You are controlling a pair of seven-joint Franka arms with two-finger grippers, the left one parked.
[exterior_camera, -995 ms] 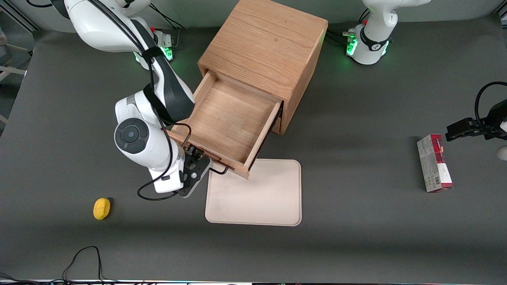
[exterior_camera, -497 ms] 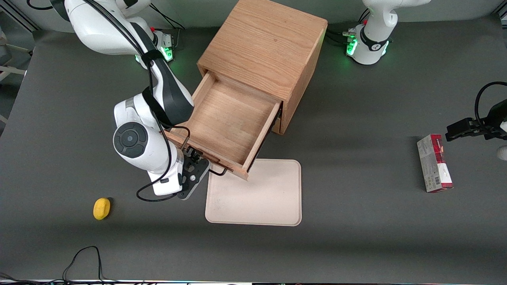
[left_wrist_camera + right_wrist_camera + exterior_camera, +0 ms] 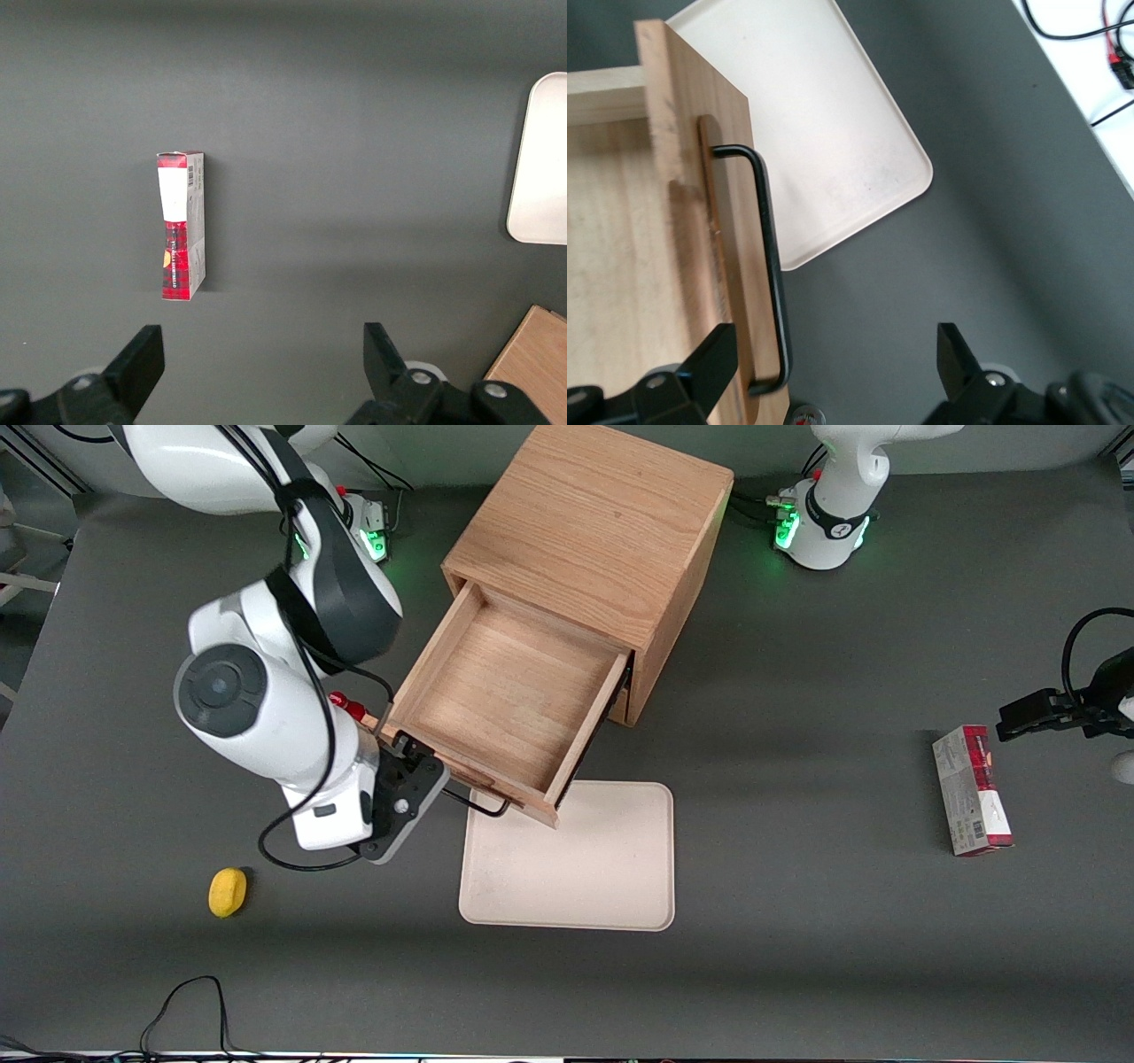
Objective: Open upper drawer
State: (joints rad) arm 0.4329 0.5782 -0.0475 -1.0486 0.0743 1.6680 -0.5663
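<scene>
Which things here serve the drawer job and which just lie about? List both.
Job:
- upper drawer, pulled out, nothing in it
- its handle
- cabinet
- gripper, open, clear of the handle, beside the drawer front

Lying about:
- tray, partly under the drawer front
- yellow thing, toward the working arm's end
- red box, toward the parked arm's end

gripper point(image 3: 423, 772) released handle point(image 3: 478, 806), risen, fingers spread

Upper drawer point(image 3: 514, 691) pulled out, empty, oak.
</scene>
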